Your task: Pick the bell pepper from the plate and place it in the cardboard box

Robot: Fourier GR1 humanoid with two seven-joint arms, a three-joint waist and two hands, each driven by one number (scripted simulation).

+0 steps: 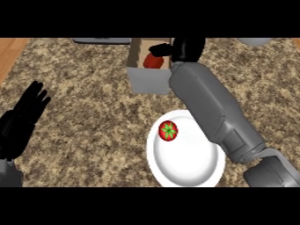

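Table (81, 101): speckled brown stone top, wood showing at the side edges. Cardboard box (151, 81): open-topped, at about twelve o'clock from centre, grey front wall facing the viewer. Bell pepper (153, 61): red, inside the box opening, partly hidden, lying directly under the right hand. Right hand (178, 49): black, reached over the box from the five o'clock side on a long grey forearm; fingers curled about the pepper's upper side, so it reads as holding the pepper, though the contact itself is partly hidden. Plate (191, 167): white, round, at about five o'clock, its right rim crossed by the forearm. Second red item with green star-shaped calyx (168, 131): rests on the plate's upper left part, at about eleven o'clock on the plate, well apart from the box; it is a tomato. Left hand (22, 116): at nine o'clock near the edge, fingers straight and spread upward, resting, holding nothing. Step in hand, by judgement: placing, with the carry done and the pepper already within the box walls. Next move calls for: uncurling the fingers to release, then lifting the hand straight up clear of the box rim without dragging the walls.
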